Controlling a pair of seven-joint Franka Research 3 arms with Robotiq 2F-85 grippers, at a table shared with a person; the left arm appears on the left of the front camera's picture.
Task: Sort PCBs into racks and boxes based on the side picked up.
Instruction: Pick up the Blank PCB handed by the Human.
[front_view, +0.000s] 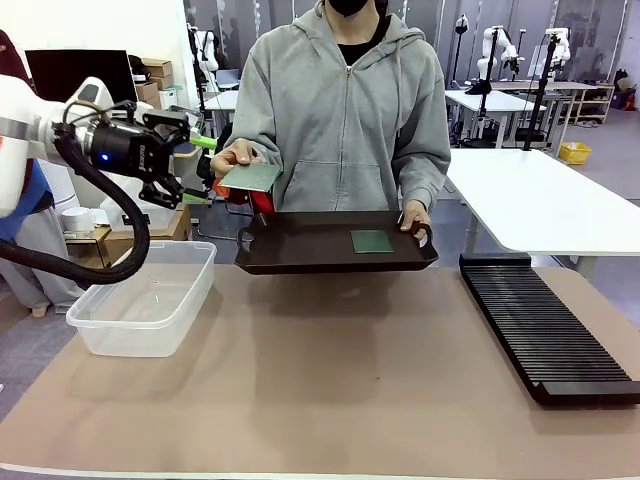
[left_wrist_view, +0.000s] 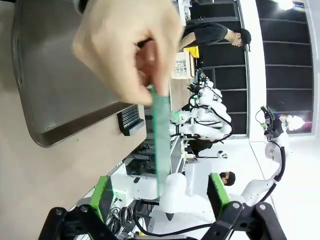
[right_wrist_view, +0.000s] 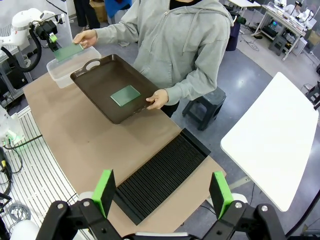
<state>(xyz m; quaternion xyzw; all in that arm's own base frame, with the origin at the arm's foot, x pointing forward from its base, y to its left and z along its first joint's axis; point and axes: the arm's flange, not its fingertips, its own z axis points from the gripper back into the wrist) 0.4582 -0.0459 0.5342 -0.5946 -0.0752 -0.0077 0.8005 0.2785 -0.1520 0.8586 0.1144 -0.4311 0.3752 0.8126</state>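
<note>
Green, thin and stiff, the PCB (front_view: 252, 178) in the person's hand (front_view: 232, 157) looks light; the left tool (front_view: 200, 170), spread wide, should pinch its free left edge.

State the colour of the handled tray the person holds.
Dark brown tray; clearest in the right wrist view.

We see the person's hand (left_wrist_view: 127, 50) only as a blur close to the left wrist lens. The PCB (left_wrist_view: 161, 135) it pinches turns just its thin edge to us, so we cannot tell which face is which. The dark brown tray (left_wrist_view: 55, 85) runs off the top edge there. From the front, the left arm (front_view: 30, 120) is cut by the left edge, and its black hose (front_view: 130, 235) covers a corner of the clear tub (front_view: 150, 320).
</note>
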